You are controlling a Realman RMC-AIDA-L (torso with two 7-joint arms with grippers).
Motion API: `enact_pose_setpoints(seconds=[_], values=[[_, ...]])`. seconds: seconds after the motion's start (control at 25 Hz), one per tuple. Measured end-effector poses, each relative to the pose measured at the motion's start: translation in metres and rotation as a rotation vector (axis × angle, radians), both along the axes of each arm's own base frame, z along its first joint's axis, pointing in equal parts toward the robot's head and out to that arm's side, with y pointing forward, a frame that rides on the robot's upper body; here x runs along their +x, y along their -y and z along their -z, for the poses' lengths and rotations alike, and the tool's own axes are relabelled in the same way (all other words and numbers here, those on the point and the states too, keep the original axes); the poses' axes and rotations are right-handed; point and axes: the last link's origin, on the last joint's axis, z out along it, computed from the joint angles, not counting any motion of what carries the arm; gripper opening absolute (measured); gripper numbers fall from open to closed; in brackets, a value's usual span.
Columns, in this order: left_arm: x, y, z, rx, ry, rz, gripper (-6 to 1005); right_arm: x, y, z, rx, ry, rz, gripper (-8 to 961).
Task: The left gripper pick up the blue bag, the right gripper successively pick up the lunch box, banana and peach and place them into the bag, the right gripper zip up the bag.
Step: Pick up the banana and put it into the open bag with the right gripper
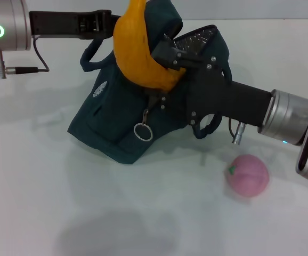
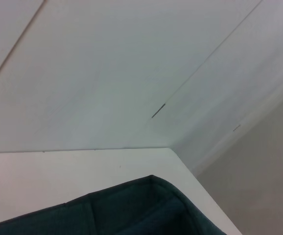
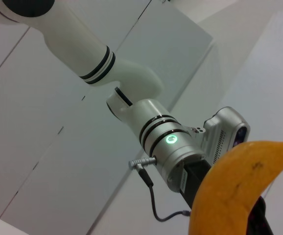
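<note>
The right end effector (image 1: 171, 63) comes in from the robot's right and pinches the banana (image 1: 139, 53) near its lower end, right at the top of the blue bag (image 1: 138, 112). The banana stands nearly upright: its long axis runs up and down with a slight curve, the upper tip passing out of the head view and the lower end down at the bag's mouth. That is the relation the next move depends on, since the fruit must go down lengthwise into the opening directly below the grip rather than across it. Whether the lower tip is already inside the rim is probably so, but the black fingers hide that spot.

The left end effector (image 1: 102, 24) reaches in from the robot's left and is pressed together on the bag's upper edge or strap, holding the bag lifted and leaning while its bottom corner rests on the white counter (image 1: 47, 176). The left wrist view shows only the bag's dark rim.

The peach (image 1: 247, 175) lies on the counter well apart from the bag, on the right arm's side and nearer that arm. The lunch box is not visible, possibly already in the bag.
</note>
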Motion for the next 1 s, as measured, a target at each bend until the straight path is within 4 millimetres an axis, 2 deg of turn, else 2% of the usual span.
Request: enact_pose_setpoints(seconds=[0.48, 1.0], values=[[-0.007, 0.003, -0.001, 0.001, 0.0, -0.017, 54, 0.015, 0.002, -0.007, -0.063, -0.086, 0.157, 481], [-0.009, 0.005, -0.002, -0.006, 0.001, -0.018, 54, 0.014, 0.0, -0.005, -0.255, -0.15, 0.291, 485]])
